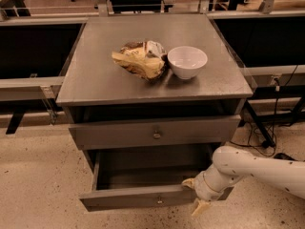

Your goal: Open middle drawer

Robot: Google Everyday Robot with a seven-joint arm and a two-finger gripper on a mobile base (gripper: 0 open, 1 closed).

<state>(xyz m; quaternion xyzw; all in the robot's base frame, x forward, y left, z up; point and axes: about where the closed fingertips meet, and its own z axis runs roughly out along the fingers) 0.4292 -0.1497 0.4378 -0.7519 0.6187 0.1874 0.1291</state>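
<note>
The gripper [194, 194] sits low at the right end of the middle drawer [128, 198], which is pulled well out of the grey cabinet [90, 82] and shows a dark hollow. Its two pale fingers [188, 182] stand apart: one lies just behind the drawer's front panel, the other hangs just ahead of it and lower, with the panel's right end between them. Whether either presses on the metal cannot be told. From the fingers the white arm [257, 168] bends at a rounded joint and runs right, out of the frame, close to the speckled floor [38, 185].

Above the fingers and to their left, the closed upper drawer front [114, 136] carries a small round knob [157, 135]. Higher still, on the cabinet top, a crumpled chip bag [140, 61] lies touching a white bowl [187, 61] on its right. Right of the fingers and above the arm, dark cables [274, 128] hang by the cabinet's side.
</note>
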